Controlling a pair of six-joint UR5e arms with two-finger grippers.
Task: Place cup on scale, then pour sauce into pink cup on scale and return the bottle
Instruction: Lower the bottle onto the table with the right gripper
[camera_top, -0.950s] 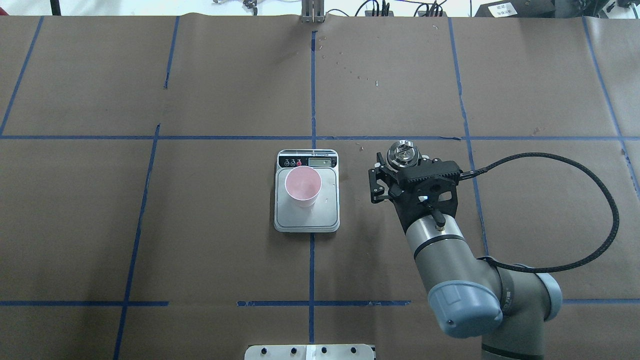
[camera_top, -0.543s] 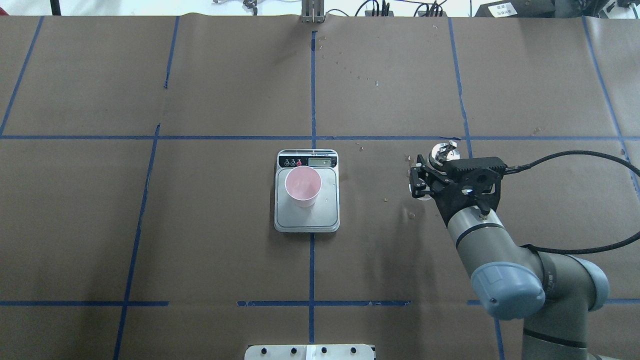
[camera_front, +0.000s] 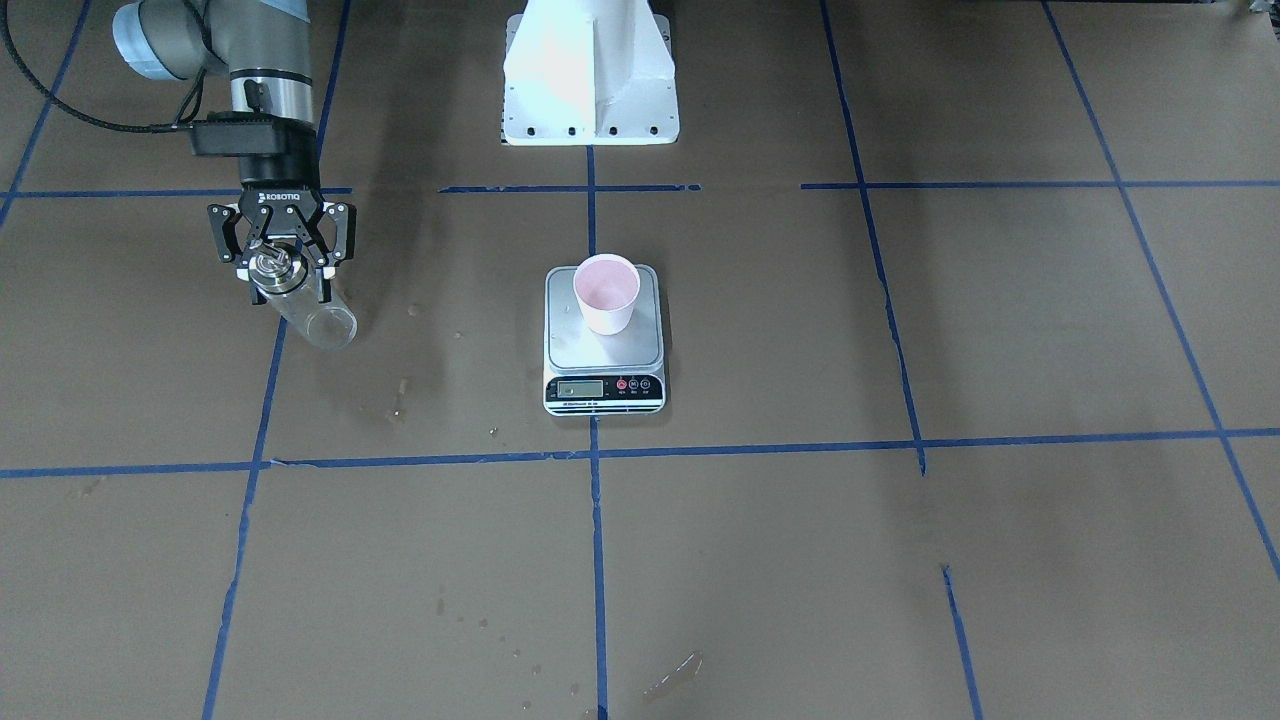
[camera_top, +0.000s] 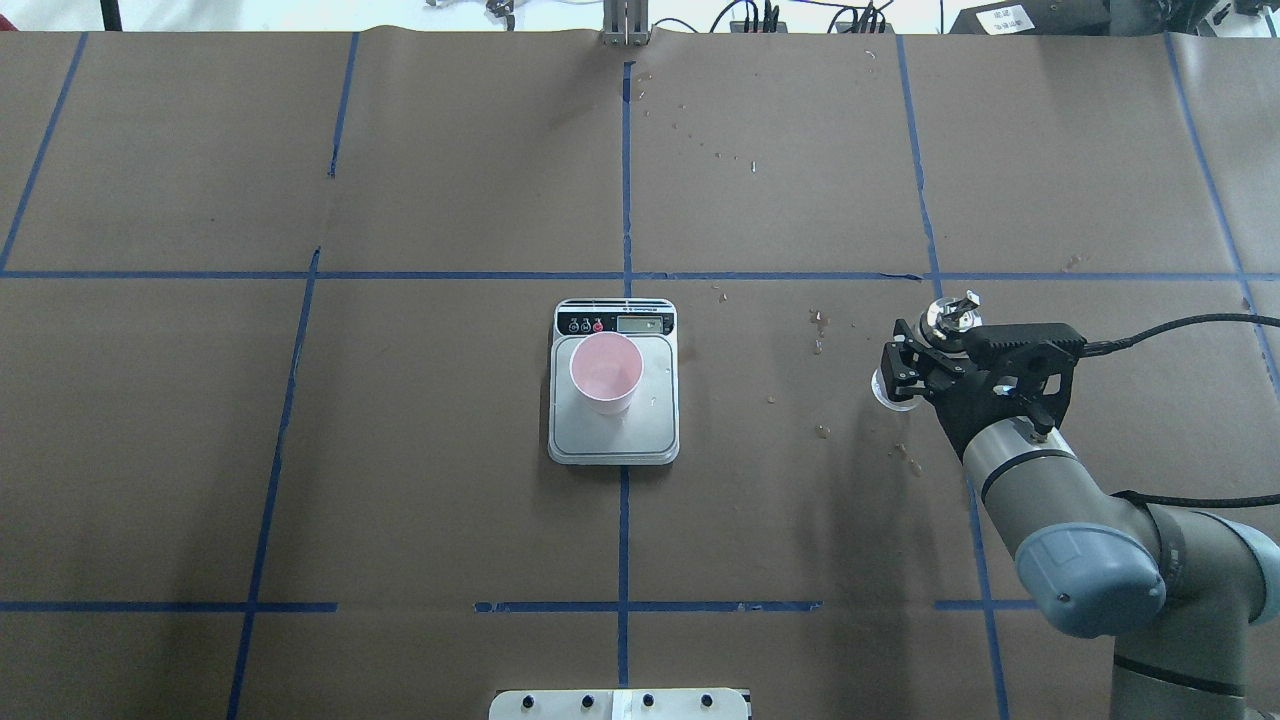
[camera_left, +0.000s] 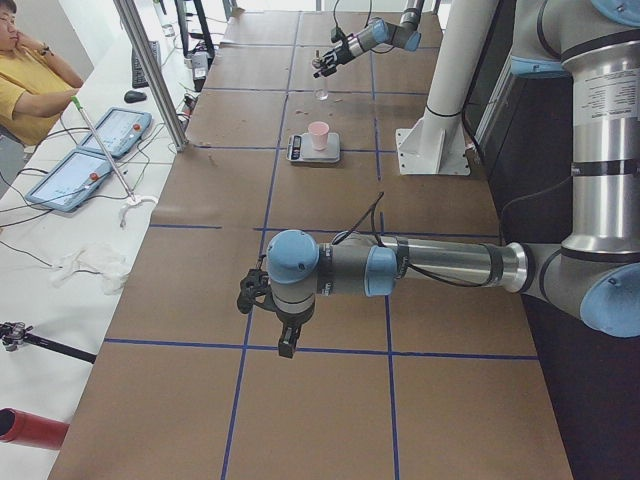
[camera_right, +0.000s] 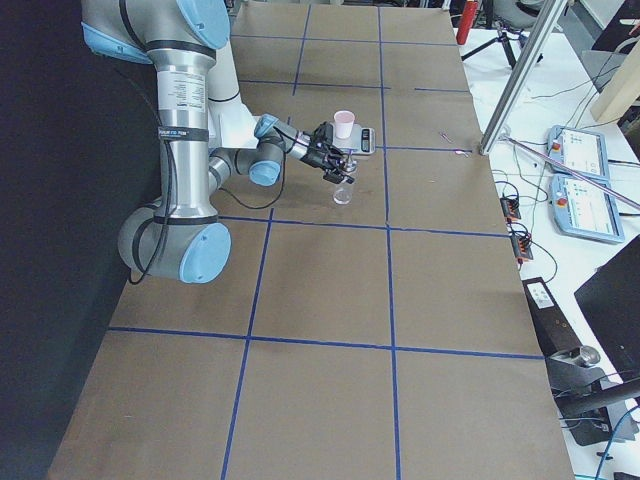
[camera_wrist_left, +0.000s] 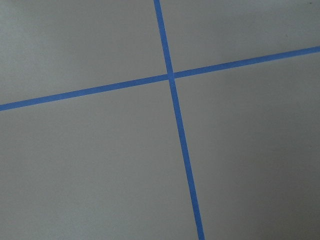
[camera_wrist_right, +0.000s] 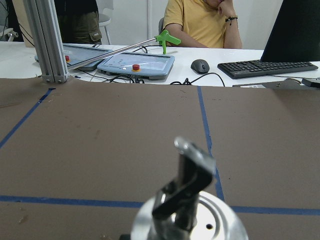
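Observation:
The pink cup (camera_top: 605, 372) (camera_front: 606, 290) stands upright on the scale (camera_top: 650, 425) (camera_front: 598, 352) at the table's middle. My right gripper (camera_top: 925, 350) (camera_front: 283, 270) is well off to the scale's right in the overhead view. It is shut on the clear glass bottle (camera_front: 312, 316) (camera_top: 890, 390) just under its metal cap. The bottle is upright, and its cap and spout (camera_wrist_right: 192, 167) fill the bottom of the right wrist view. I cannot tell whether its base touches the table. My left gripper (camera_left: 255, 295) shows only in the exterior left view, far from the scale, and I cannot tell its state.
Small wet spots (camera_top: 822, 430) dot the brown paper between the scale and the bottle. Blue tape lines (camera_top: 625, 275) divide the table. The white robot pedestal (camera_front: 590, 70) stands behind the scale. A person (camera_wrist_right: 200, 22) sits at a desk with tablets beyond the far edge.
My right gripper has carried the bottle steadily to the right, away from the scale. The cup and scale have not moved.

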